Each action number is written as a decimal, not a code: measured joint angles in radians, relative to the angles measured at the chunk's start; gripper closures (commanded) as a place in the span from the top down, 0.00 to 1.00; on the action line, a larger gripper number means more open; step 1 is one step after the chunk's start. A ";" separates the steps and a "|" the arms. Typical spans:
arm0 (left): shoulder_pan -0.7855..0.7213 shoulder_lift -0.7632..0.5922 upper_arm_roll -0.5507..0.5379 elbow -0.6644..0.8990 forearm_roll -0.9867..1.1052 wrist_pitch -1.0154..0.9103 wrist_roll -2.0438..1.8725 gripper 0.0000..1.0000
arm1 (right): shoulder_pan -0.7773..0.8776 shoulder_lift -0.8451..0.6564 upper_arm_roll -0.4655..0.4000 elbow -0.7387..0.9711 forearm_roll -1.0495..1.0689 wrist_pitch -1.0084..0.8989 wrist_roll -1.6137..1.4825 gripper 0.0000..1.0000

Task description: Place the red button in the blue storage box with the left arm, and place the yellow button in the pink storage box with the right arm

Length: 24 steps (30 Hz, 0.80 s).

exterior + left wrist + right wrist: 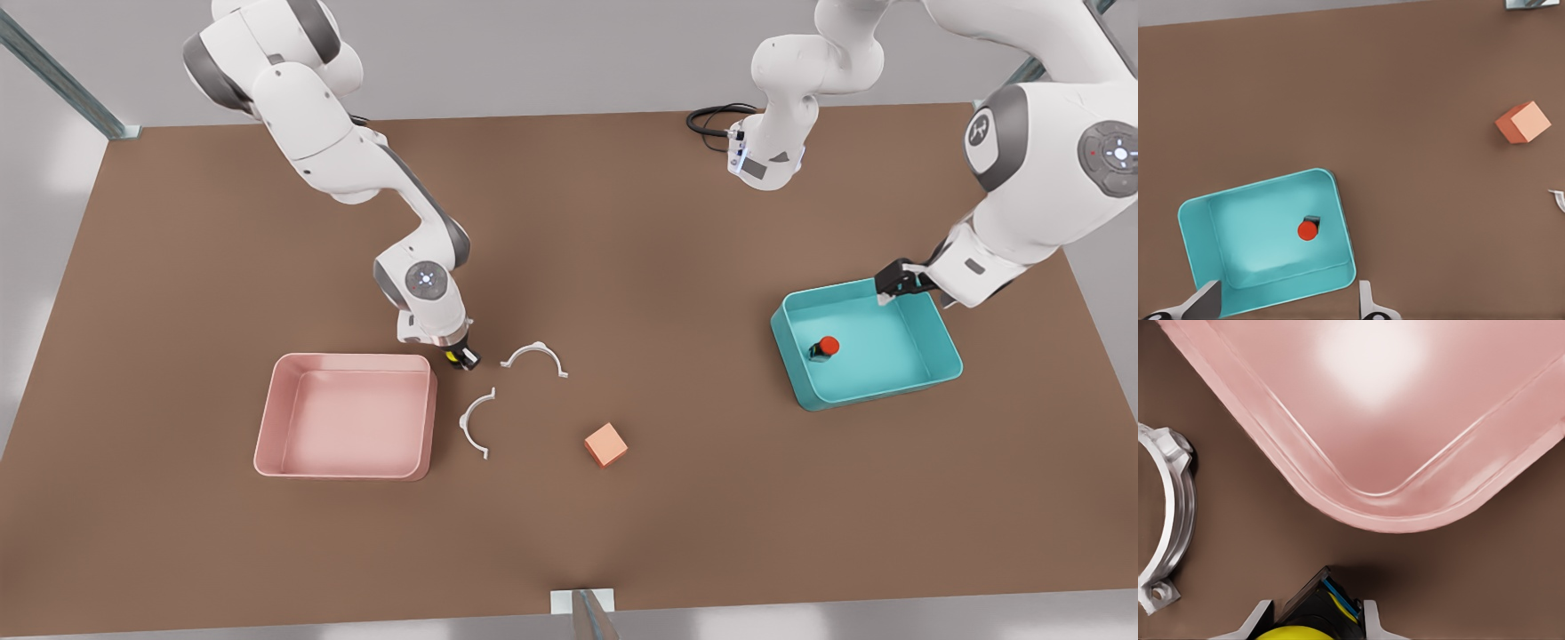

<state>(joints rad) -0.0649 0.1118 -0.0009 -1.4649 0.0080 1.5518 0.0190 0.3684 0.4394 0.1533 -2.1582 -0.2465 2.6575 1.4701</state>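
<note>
My left tool (892,286) hangs spread and empty over the blue storage box (942,333); the red button (824,347) sits inside, cap up. My right tool (463,357) grips the yellow button (1297,633) beside the pink storage box (425,418). Next: carry it over the wall and release.

Front view looks down from high; wrist views face the table (178,551).

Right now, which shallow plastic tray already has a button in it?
The teal-blue shallow plastic tray: the red-capped button sits on its floor. The pale pink tray holds nothing.
</note>
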 measured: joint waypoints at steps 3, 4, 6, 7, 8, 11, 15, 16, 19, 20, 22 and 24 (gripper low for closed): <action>-0.006 0.001 0.000 0.001 -0.001 -0.006 -0.012 1.00 | -0.016 -0.058 0.001 0.005 -0.001 -0.012 -0.016 0.52; -0.007 0.001 -0.001 0.001 -0.001 -0.008 -0.015 1.00 | -0.020 -0.075 0.003 0.013 -0.001 -0.020 -0.023 0.52; -0.007 0.001 -0.002 0.001 -0.002 -0.010 -0.022 1.00 | -0.023 -0.102 0.015 0.076 0.000 -0.073 -0.043 0.52; -0.007 0.001 -0.002 0.001 -0.002 -0.011 -0.025 1.00 | -0.035 -0.117 0.018 0.093 0.000 -0.098 -0.059 0.52; -0.007 0.001 -0.002 0.001 -0.002 -0.012 -0.027 1.00 | -0.049 -0.128 0.020 0.101 0.001 -0.119 -0.076 0.52; -0.006 0.001 -0.002 0.001 -0.002 -0.013 -0.035 1.00 | -0.094 -0.147 0.021 0.134 0.014 -0.179 -0.138 0.52; -0.006 0.001 -0.002 0.001 -0.001 -0.015 -0.043 1.00 | -0.201 -0.151 0.020 0.153 0.023 -0.243 -0.250 0.52; -0.006 0.001 -0.002 0.001 -0.001 -0.015 -0.045 1.00 | -0.227 -0.146 0.020 0.152 0.024 -0.253 -0.281 0.52; -0.006 0.001 -0.002 0.001 -0.001 -0.015 -0.050 1.00 | -0.308 -0.106 0.020 0.147 0.026 -0.275 -0.383 0.54; -0.006 0.001 -0.002 0.001 -0.001 -0.015 -0.052 1.00 | -0.324 -0.094 0.020 0.146 0.027 -0.280 -0.417 0.54; -0.006 0.001 -0.002 0.001 -0.001 -0.016 -0.054 1.00 | -0.344 -0.066 0.020 0.144 0.028 -0.289 -0.478 0.56; -0.007 0.001 -0.002 0.001 -0.001 -0.016 -0.057 1.00 | -0.359 -0.044 0.021 0.142 0.031 -0.296 -0.533 0.96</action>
<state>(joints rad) -0.0716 0.1130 -0.0030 -1.4639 0.0070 1.5362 -0.0376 0.0092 0.3955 0.1742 -2.0163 -0.2155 2.3612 0.9373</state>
